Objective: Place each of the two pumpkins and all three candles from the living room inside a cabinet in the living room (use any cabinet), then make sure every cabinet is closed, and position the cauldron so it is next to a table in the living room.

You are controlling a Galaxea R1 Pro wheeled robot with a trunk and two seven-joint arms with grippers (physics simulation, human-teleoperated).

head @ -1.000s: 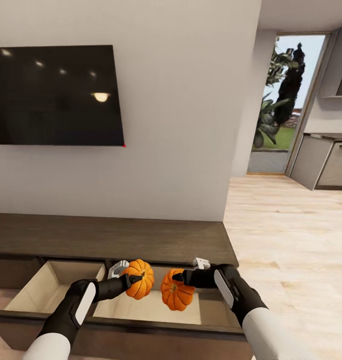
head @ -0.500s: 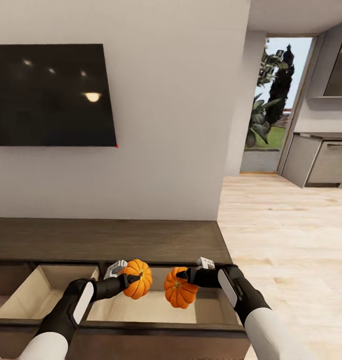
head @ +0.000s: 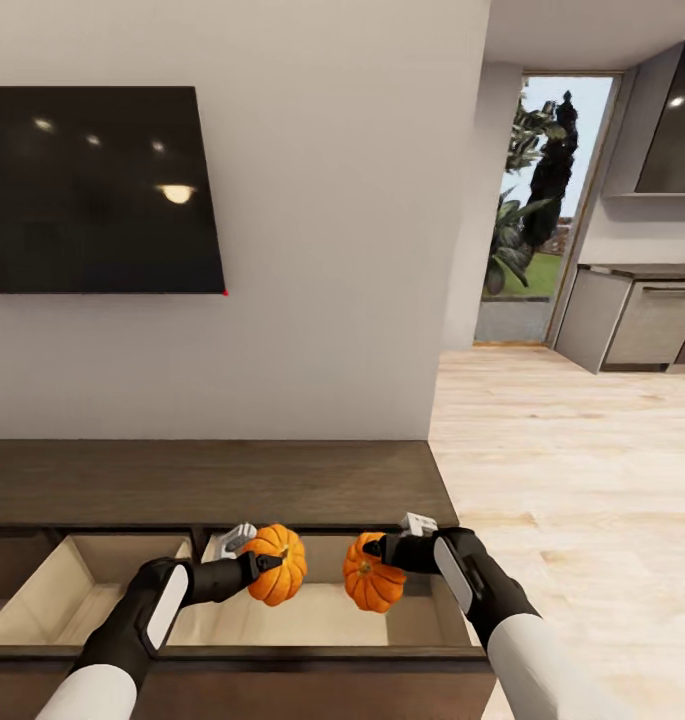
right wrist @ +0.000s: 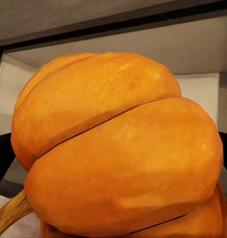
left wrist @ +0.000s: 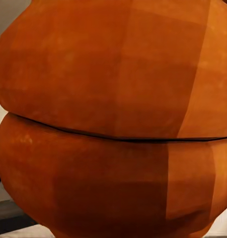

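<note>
Two ribbed orange pumpkins hang over the open drawer [head: 302,615] of the long dark-brown cabinet [head: 212,480]. My left gripper [head: 267,563] is shut on the left pumpkin [head: 277,565], whose orange skin [left wrist: 113,119] crowds the left wrist view. My right gripper [head: 375,552] is shut on the right pumpkin [head: 373,586]; up close in the right wrist view, this pumpkin [right wrist: 123,148] shows a brown stem at its lower edge, with the drawer's pale interior behind it. The two pumpkins are side by side and a little apart, above the drawer's pale bottom.
A second open drawer [head: 57,595] lies to the left of the first. A black television [head: 92,190] hangs on the wall above the cabinet. Light wooden floor [head: 572,480] stretches to the right toward a kitchen counter [head: 637,320] and a glass door [head: 532,210].
The camera has shifted, so the scene slid left. Both pumpkins stay gripped; the right one has shifted slightly to the right above the drawer.
</note>
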